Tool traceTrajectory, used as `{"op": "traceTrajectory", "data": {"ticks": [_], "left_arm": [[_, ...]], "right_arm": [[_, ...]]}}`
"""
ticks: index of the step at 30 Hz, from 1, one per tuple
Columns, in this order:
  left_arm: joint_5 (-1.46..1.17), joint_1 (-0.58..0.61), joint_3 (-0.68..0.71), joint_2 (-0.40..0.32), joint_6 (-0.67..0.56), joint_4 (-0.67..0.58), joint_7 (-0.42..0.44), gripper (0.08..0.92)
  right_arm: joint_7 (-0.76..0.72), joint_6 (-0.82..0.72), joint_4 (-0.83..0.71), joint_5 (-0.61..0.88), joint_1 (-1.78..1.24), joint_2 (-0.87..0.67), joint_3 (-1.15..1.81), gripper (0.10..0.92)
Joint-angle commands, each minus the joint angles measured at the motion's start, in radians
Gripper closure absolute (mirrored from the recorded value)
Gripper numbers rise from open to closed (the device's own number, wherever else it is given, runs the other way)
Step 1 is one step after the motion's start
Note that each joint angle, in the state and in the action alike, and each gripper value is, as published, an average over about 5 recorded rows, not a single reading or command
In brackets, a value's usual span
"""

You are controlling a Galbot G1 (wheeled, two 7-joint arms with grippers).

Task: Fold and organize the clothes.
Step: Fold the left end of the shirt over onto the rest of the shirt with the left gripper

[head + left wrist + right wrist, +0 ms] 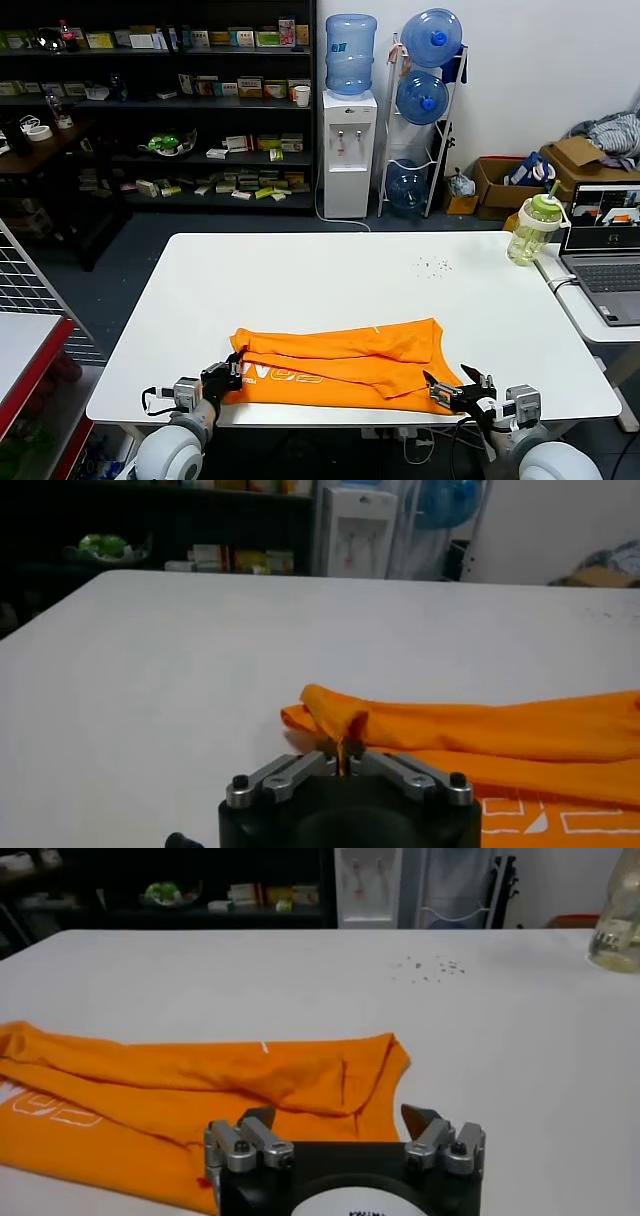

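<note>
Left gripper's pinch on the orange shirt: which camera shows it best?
Left wrist view: the left gripper is shut on a raised fold of the T-shirt. Head view shows that gripper at the shirt's left end, contact too small to judge. Right wrist view shows only the open right gripper.

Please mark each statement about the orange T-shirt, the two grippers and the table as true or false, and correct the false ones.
1. The left gripper is shut on the orange T-shirt. True.
2. The right gripper holds the T-shirt too. False: its fingers are open, by the shirt's near right corner.
3. The T-shirt lies near the table's front edge. True.
4. The green-lidded bottle stands on the T-shirt. False: it stands at the table's far right corner, apart from it.
5. White lettering shows on the shirt. True.
</note>
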Motion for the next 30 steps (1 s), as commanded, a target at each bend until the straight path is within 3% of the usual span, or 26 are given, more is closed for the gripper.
{"op": "traceTrajectory", "data": {"ticks": [1, 9, 19, 24, 30], "left_arm": [[-0.007, 0.008, -0.058, 0.08, -0.011, -0.018, 0.003, 0.878], [-0.06, 0.043, -0.187, 0.273, -0.027, 0.062, 0.034, 0.878], [-0.065, 0.096, -0.312, 0.45, -0.082, 0.223, 0.098, 0.878], [-0.073, 0.08, -0.283, 0.469, -0.08, 0.2, 0.092, 0.878], [-0.166, 0.082, -0.205, 0.38, 0.031, -0.073, -0.016, 0.878]], "right_arm": [[0.001, 0.002, -0.003, -0.01, 0.034, 0.01, -0.018, 0.203], [0.001, 0.005, -0.002, -0.014, 0.046, 0.023, -0.024, 0.203], [0.002, 0.007, -0.006, -0.018, 0.058, 0.033, -0.032, 0.203], [0.004, 0.005, -0.007, -0.029, 0.058, 0.046, -0.033, 0.203], [0.008, 0.002, -0.002, -0.049, 0.029, 0.061, -0.02, 0.203]]}}
